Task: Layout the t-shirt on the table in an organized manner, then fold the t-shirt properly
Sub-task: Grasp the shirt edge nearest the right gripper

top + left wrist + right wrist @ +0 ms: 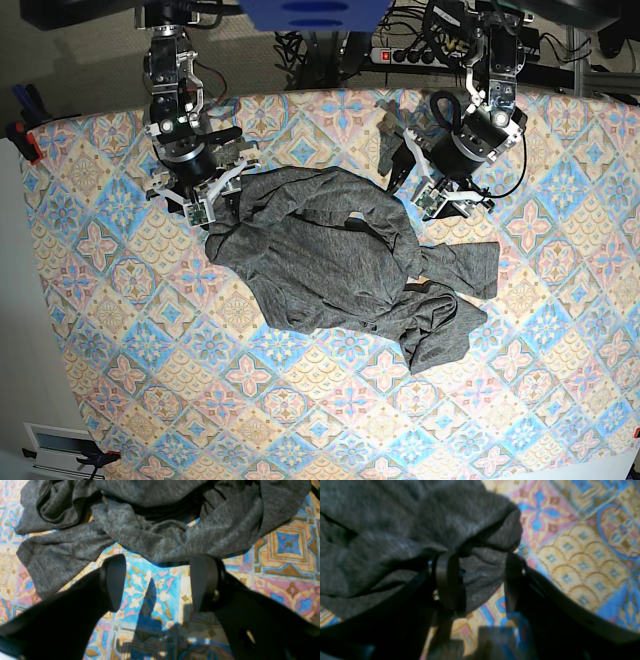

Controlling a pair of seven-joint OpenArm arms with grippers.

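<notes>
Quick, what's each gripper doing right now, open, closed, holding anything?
Left gripper: open, empty, over the table just short of the t-shirt.
Right gripper: open, hovering above a t-shirt edge, not clamped.

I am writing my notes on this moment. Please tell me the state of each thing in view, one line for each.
Dark heather-grey knit t-shirt: crumpled, not laid flat, unfolded.
Floral diamond-tile table cloth: lying flat under the shirt.
Left tool: open, over bare cloth beside the shirt's edge, holding nothing.
Right tool: open, above the shirt, nothing between its fingers, not clamped.
</notes>
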